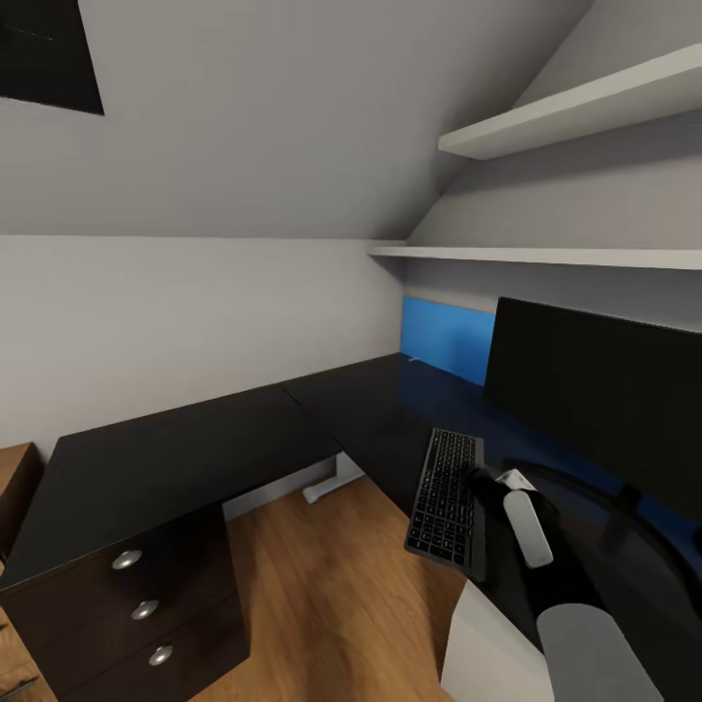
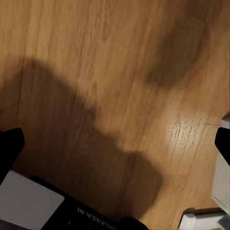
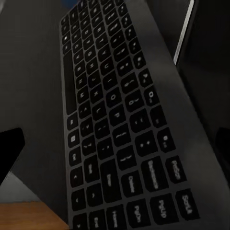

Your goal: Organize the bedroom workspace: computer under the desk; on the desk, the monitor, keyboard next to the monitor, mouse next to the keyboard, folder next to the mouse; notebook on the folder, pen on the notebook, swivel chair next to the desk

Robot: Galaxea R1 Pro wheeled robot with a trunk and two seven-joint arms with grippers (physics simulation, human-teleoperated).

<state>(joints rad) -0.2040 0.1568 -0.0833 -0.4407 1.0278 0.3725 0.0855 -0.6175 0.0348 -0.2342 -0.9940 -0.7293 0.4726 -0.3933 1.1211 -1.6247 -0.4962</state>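
The silver-grey keyboard [image 1: 447, 492] lies on the black desk [image 1: 175, 458] near its front edge, just left of the monitor [image 1: 604, 400], which stands on its curved stand at the right. My right gripper [image 1: 485, 483] is at the keyboard's right side, low over it. In the right wrist view the keyboard [image 3: 110, 96] is very close, with the right gripper [image 3: 115, 148] open and its fingers wide apart. My left gripper [image 2: 115, 143] is open over bare wooden floor [image 2: 96, 57]. The mouse, folder, notebook, pen and swivel chair are out of view; the white computer is under the desk.
A black drawer unit [image 1: 136, 585] with round silver knobs sits under the desk's left end, beside a wooden nightstand [image 1: 15, 487]. A blue wall panel [image 1: 448, 336] runs behind the monitor, with two white shelves [image 1: 546, 255] above. Wooden floor [image 1: 322, 604] lies open under the desk's corner.
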